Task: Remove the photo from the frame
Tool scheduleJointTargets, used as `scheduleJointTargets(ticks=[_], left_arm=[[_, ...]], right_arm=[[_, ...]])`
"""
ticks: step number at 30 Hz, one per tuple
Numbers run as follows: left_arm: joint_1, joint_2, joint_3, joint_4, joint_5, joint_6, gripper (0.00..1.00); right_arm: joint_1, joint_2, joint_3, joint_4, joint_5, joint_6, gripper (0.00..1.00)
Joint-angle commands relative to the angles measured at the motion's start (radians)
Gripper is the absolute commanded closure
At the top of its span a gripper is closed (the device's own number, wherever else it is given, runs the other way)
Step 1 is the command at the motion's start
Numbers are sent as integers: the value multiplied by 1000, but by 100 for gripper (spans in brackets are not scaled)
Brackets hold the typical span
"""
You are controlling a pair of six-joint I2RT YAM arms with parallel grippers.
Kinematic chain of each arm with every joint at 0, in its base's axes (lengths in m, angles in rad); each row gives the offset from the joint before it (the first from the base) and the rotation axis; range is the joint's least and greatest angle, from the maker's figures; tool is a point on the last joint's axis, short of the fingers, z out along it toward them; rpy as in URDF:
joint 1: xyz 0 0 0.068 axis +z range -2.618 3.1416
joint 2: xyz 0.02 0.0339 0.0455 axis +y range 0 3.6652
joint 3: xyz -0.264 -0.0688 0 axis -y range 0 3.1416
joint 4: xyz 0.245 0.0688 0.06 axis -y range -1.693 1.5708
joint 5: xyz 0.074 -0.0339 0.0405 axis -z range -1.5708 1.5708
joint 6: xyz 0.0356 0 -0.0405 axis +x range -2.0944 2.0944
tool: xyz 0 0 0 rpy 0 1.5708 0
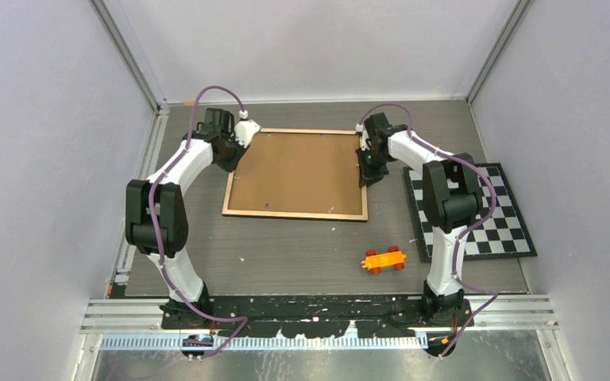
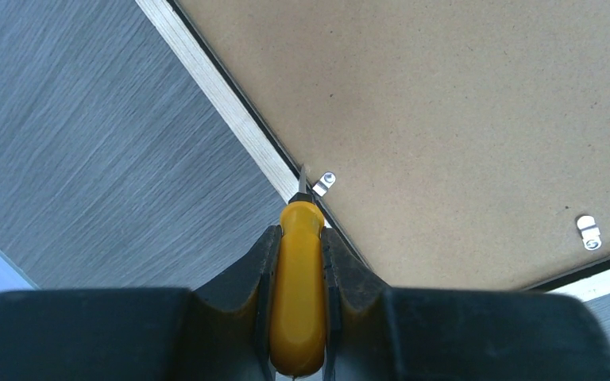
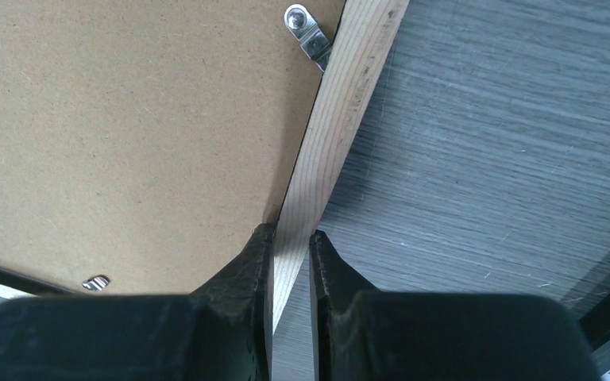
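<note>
Left tool (image 2: 299, 238) tight on a yellow screwdriver (image 2: 298, 317), tip ahead by a clip (image 2: 325, 184); right tool (image 3: 290, 236) tight on the rim of the frame (image 3: 341, 119).

Both arms reach forward with elbows raised and wrists angled down. The left gripper (image 2: 298, 238) clamps a yellow-handled screwdriver (image 2: 298, 309); the right gripper (image 3: 290, 238) pinches the frame (image 3: 341, 119) by its wooden rim.

Bright, even, diffuse light fell from above, leaving only a faint soft shadow on the table (image 3: 476, 159) beside the frame (image 3: 326, 151). The wrist views were sharp at mid-distance and blurred along their near bottom edge. The metal clips (image 2: 325, 184) glinted.
</note>
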Motion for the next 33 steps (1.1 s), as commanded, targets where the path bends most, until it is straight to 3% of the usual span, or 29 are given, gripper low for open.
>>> scheduleJointTargets(ticks=[1,14,33], left_arm=[[-2,-38,3,-15,4,65,100],[-35,-50,-14,-126,55,75,100],[-38,-14,-24,-91,122,-59,100]], right_arm=[[49,88,-40,-66,-140,8,98],[48,105,-24,-67,-134,22,99],[48,120,-6,-74,-137,25,99]])
